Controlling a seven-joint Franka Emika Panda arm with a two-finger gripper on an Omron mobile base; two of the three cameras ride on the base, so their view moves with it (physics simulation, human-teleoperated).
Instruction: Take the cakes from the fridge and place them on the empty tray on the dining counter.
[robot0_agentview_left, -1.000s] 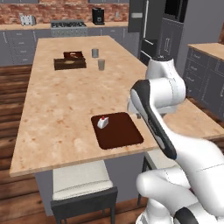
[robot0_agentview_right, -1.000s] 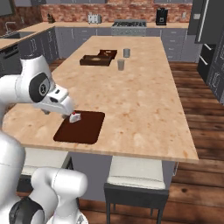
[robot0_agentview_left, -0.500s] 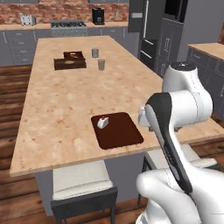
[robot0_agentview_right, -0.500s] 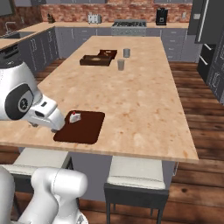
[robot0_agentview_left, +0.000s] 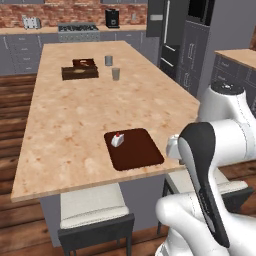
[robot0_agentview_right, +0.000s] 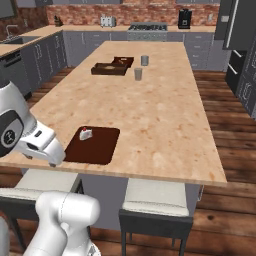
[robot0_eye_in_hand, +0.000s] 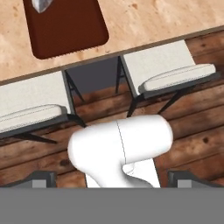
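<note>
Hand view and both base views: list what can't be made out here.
- White cake on the tray: hand view, cut off by the top edge.
- Fridge interior: left base view, doors closed, so the chocolate cake can't be seen.
- Box tray contents: right base view, too small.

Even, bright rendered light fell from above; shadows were faint under the stools (robot0_agentview_right: 155, 207), with no glare or blur.

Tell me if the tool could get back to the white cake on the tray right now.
Probably yes. The white cake sits uncovered at the tray's far left corner, away from the near counter edge, with nothing standing around it. The open tool is pulled back over the stools.
</note>
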